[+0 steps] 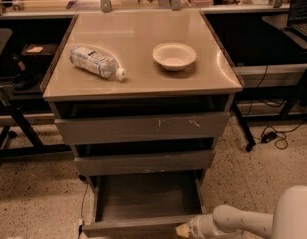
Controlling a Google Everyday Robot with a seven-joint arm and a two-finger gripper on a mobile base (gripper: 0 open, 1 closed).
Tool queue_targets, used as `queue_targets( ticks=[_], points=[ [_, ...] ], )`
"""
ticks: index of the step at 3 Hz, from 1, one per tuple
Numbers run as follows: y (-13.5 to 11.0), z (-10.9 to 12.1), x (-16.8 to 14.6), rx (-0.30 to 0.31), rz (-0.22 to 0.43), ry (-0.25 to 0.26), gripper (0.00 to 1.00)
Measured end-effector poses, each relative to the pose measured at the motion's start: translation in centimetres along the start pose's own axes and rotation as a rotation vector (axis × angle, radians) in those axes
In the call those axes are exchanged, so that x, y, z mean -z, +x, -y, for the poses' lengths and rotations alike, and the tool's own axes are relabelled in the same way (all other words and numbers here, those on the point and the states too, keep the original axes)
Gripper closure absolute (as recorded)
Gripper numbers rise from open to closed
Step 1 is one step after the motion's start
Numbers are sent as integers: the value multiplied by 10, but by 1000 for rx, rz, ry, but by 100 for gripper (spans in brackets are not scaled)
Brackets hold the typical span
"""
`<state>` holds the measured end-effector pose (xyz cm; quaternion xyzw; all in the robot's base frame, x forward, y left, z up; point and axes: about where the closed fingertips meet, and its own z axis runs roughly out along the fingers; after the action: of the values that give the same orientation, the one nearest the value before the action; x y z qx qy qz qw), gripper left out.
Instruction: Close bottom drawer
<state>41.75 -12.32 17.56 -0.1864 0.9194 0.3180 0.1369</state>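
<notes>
The bottom drawer (143,198) is pulled far out of the cabinet, a shallow empty tray with a low plain front panel (128,228) at the frame's lower edge. My gripper (183,230) sits at the right end of that front panel, at the bottom of the view, on my white arm coming in from the lower right. The gripper touches or nearly touches the panel. Above it are the mid-width drawer (143,162) and the widest drawer (141,127) with pale scratch marks, both slightly open.
On the cabinet top (143,83) lie a plastic bottle (96,61) on its side and a white bowl (174,56). Dark desks and metal legs stand left and right. Cables (273,136) lie on the speckled floor at right.
</notes>
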Motion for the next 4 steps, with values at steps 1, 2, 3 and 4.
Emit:
queue_targets(
  ticks=[1, 2, 3, 4],
  points=[
    [0, 3, -1, -5, 4, 8, 100],
    [-2, 9, -2, -31, 32, -13, 100],
    [-3, 11, -2, -38, 39, -18, 100],
    [-14, 19, -15, -68, 89, -28, 100]
  ],
)
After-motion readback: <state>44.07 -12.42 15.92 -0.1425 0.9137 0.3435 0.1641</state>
